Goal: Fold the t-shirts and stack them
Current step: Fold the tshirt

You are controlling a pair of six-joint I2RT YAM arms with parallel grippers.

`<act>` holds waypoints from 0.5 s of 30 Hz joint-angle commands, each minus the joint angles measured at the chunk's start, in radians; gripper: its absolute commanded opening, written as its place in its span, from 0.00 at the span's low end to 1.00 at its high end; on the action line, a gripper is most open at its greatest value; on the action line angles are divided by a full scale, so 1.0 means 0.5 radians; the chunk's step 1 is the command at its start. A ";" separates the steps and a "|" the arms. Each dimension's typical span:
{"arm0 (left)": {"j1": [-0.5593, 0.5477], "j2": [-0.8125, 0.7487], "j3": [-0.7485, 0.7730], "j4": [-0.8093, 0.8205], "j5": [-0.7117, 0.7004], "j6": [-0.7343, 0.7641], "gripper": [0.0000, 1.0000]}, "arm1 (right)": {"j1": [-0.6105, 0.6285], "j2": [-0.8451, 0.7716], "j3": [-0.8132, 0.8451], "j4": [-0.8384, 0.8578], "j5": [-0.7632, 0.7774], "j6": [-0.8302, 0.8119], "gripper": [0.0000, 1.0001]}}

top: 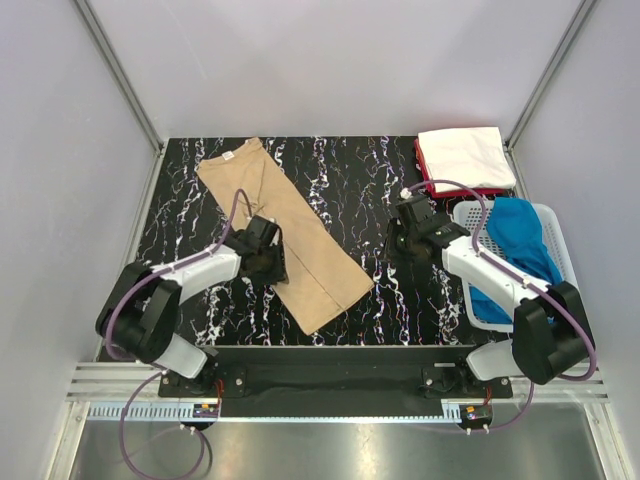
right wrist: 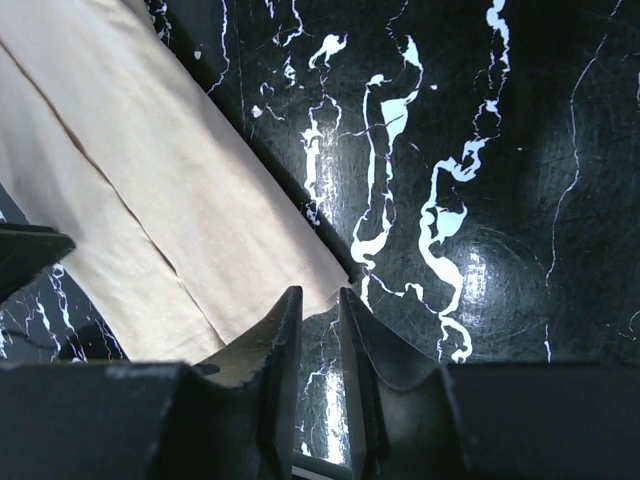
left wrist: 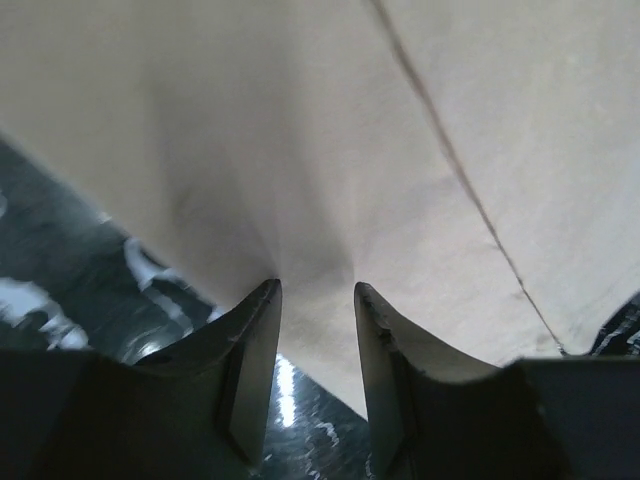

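The tan t-shirt (top: pixel 290 235) lies folded into a long strip, running diagonally from the back left toward the front middle of the table. My left gripper (top: pixel 265 265) sits at the strip's left edge. In the left wrist view the tan cloth (left wrist: pixel 400 150) puckers into the narrow gap of that gripper (left wrist: pixel 318 290), which is partly open at the edge. My right gripper (top: pixel 400 238) hovers to the right of the shirt. In the right wrist view its jaws (right wrist: pixel 315 295) are nearly together and empty, just off the corner of the tan shirt (right wrist: pixel 150 200).
A folded white t-shirt (top: pixel 460 155) lies on a red one (top: pixel 480 191) at the back right. The bright blue t-shirt (top: pixel 515 250) hangs in the white mesh basket (top: pixel 555 225) at the right edge. The table (top: pixel 350 180) is black marble-patterned, with walls on three sides.
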 commanded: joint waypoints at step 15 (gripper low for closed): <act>0.785 0.773 1.615 -0.299 -0.232 0.159 0.25 | -0.014 -0.047 -0.118 0.241 -0.264 -0.019 0.31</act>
